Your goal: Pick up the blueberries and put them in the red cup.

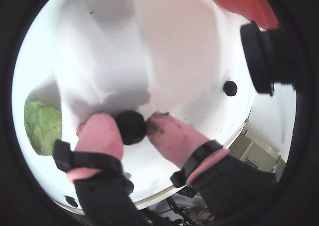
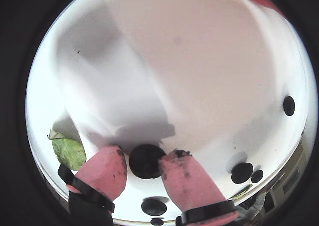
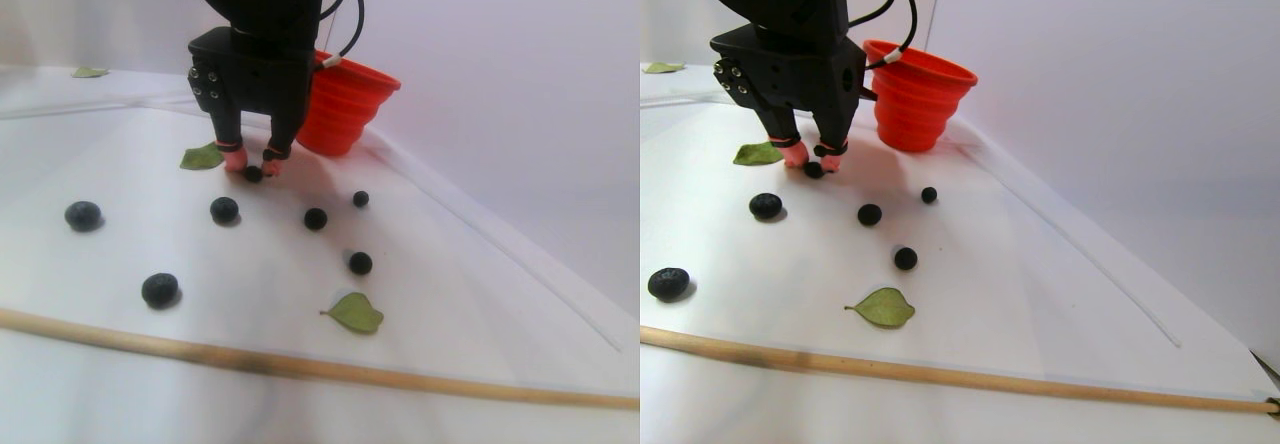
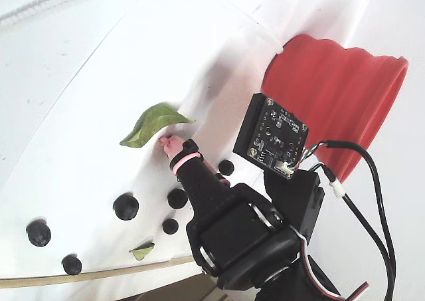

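My gripper (image 1: 132, 122) stands low on the white table with its pink fingertips (image 2: 110, 167) on either side of one dark blueberry (image 2: 145, 161), the left one not quite touching it. The berry (image 1: 131, 127) rests at table level, as the stereo pair view (image 3: 253, 174) also shows. Several other blueberries lie loose in front, such as two (image 3: 224, 208) (image 3: 315, 218) in the stereo pair view and one (image 2: 241, 172) in a wrist view. The red cup (image 3: 340, 104) with ribbed walls stands upright just behind the gripper; it also shows in the fixed view (image 4: 332, 101).
A green leaf (image 3: 202, 156) lies just left of the gripper, another leaf (image 3: 355, 312) lies near the front, and a third (image 3: 88, 71) lies far back. A wooden stick (image 3: 300, 366) runs along the table's front edge. A white wall rises at the right.
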`<state>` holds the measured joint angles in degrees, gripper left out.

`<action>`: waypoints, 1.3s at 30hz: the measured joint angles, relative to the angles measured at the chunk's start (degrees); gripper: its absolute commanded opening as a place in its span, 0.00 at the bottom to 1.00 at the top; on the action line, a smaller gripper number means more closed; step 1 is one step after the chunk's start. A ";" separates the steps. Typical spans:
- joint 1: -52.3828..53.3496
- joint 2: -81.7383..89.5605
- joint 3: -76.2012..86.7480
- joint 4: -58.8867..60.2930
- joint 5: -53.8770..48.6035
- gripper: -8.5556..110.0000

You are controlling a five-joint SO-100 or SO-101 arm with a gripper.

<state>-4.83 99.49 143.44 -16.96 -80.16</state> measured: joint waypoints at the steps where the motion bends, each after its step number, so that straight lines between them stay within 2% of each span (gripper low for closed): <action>1: 0.00 -0.09 0.00 0.00 0.00 0.16; 13: 0.00 -0.44 0.00 0.18 -0.53 0.15; 39: -1.93 8.61 0.00 13.10 0.18 0.14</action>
<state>-6.77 108.11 143.44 -3.87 -79.98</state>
